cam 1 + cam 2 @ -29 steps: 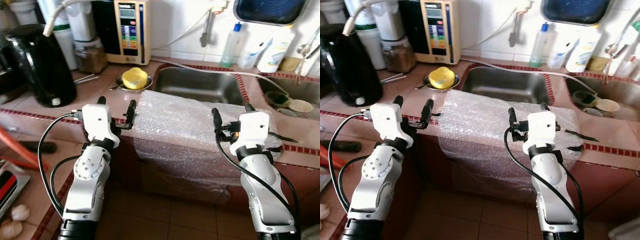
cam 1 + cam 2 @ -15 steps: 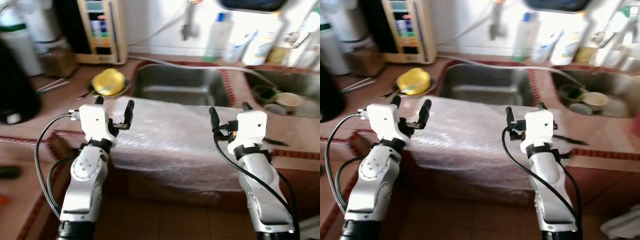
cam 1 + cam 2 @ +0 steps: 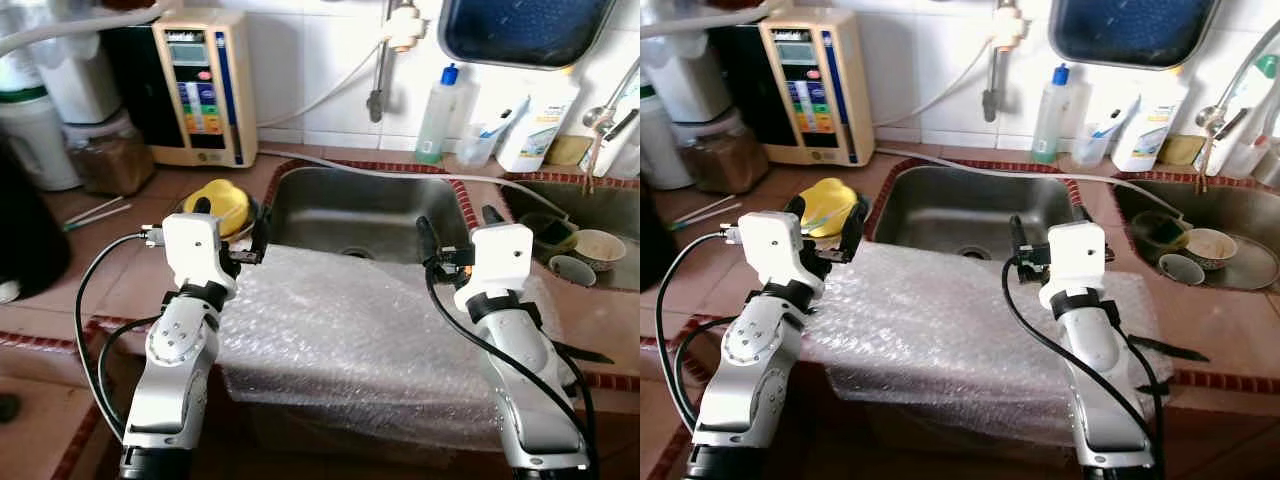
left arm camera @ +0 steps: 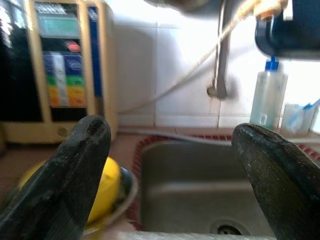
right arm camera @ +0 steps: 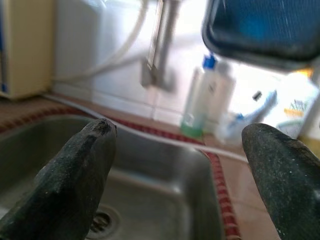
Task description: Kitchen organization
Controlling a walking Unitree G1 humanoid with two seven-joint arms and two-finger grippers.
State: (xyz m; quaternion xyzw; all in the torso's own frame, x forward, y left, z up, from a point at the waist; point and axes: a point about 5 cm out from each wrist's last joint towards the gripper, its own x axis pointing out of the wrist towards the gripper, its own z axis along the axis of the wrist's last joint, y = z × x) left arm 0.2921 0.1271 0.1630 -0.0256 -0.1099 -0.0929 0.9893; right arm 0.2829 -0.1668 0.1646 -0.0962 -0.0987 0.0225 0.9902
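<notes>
A steel sink (image 3: 370, 205) is set in the red-tiled counter straight ahead. A sheet of bubble wrap (image 3: 350, 330) lies over the counter's front edge and hangs down. My left gripper (image 3: 232, 222) hovers open above the sheet's left end, next to a yellow object in a small bowl (image 3: 225, 197). Over the sheet's right end my right gripper (image 3: 457, 225) is open too, with nothing in it. In the left wrist view the fingers (image 4: 75, 165) frame the sink and the yellow object (image 4: 107, 185). In the right wrist view the fingers (image 5: 75, 175) frame the sink basin (image 5: 150, 170).
A beige water unit (image 3: 200, 85), a jar (image 3: 105, 160) and a black kettle (image 3: 25, 240) stand at the left. Bottles (image 3: 437, 115) line the wall behind the sink. A second basin with cups (image 3: 580, 250) lies to the right. A blue tray (image 3: 520, 30) hangs above.
The camera has moved up to the counter and turned right, so the sink now sits central. Both arms keep the same raised pose with open fingers.
</notes>
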